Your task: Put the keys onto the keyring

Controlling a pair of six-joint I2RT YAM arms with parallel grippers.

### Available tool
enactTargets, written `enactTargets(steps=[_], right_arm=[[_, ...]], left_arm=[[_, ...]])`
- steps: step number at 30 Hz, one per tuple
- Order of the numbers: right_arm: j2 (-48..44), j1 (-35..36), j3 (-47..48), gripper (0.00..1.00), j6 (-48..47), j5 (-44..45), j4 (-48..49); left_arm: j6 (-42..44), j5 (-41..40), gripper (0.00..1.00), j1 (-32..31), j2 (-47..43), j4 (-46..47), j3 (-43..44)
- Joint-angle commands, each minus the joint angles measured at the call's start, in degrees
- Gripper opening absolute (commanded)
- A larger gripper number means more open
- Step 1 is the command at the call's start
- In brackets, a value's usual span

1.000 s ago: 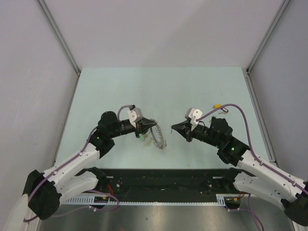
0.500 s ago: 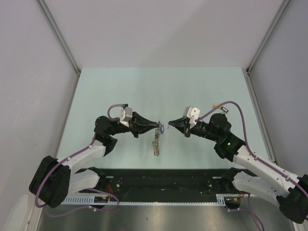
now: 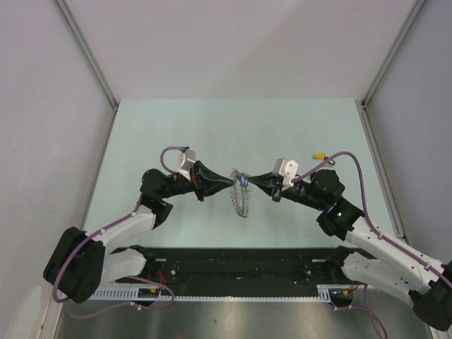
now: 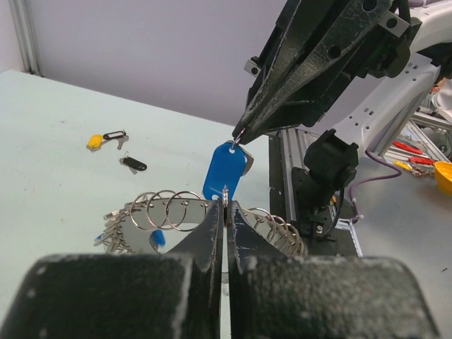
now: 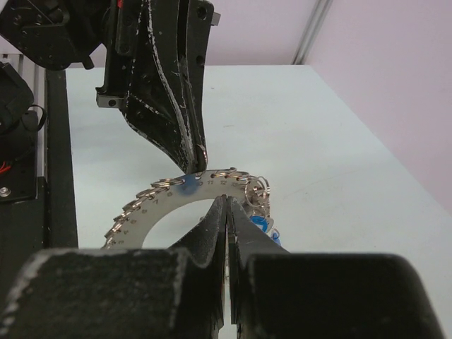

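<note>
The keyring (image 3: pixel 242 201), a wide silver band edged with small split rings, hangs in the air between my two arms. My left gripper (image 3: pixel 231 178) is shut on one of those split rings, as the left wrist view shows (image 4: pixel 225 205). Just above it, my right gripper (image 4: pixel 240 134) is shut on the small loop of a blue-tagged key (image 4: pixel 224 173), which dangles against the keyring (image 4: pixel 190 222). In the right wrist view my right gripper (image 5: pixel 227 201) sits in front of the band (image 5: pixel 162 208), with the left gripper (image 5: pixel 200 157) pinching its top edge. The two tips nearly touch.
A yellow-tagged key (image 3: pixel 319 155) and a black-tagged key (image 3: pixel 330 162) lie on the pale green table (image 3: pixel 176 127) behind my right arm; the left wrist view shows the same yellow-tagged key (image 4: pixel 95 141) and black-tagged key (image 4: pixel 133 164). A black rail (image 3: pixel 240 265) runs along the near edge.
Both grippers have risen a little, and their tips nearly meet. The left arm has carried the keyring up and right, and the blue key now sits at the ring's top.
</note>
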Motion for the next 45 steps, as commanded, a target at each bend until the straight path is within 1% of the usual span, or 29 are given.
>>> enactTargets(steps=[1, 11, 21, 26, 33, 45], right_arm=[[0.85, 1.47, 1.5, 0.0, 0.66, 2.18, 3.6], [3.84, 5.16, 1.5, 0.0, 1.53, 11.49, 5.62], [5.43, 6.83, 1.5, 0.0, 5.22, 16.42, 7.91], [5.87, 7.45, 1.41, 0.0, 5.49, 15.46, 8.26], [6.22, 7.62, 1.5, 0.0, 2.68, 11.24, 7.12], [5.16, 5.43, 1.15, 0.0, 1.62, 4.65, 6.06]], left_arm=[[-1.74, -1.72, 0.0, -0.16, -1.21, 1.84, 1.46], [-2.97, -2.6, 0.01, -0.16, -0.15, 0.78, 1.99], [-3.15, -2.42, 0.0, -0.25, -0.06, 0.87, 1.99], [-3.23, -2.6, 0.01, -0.25, -0.06, 0.78, 1.91], [-3.32, -2.25, 0.0, -0.25, -0.15, 0.95, 1.99], [-4.64, -0.75, 0.0, -0.25, 0.82, 2.8, 1.99]])
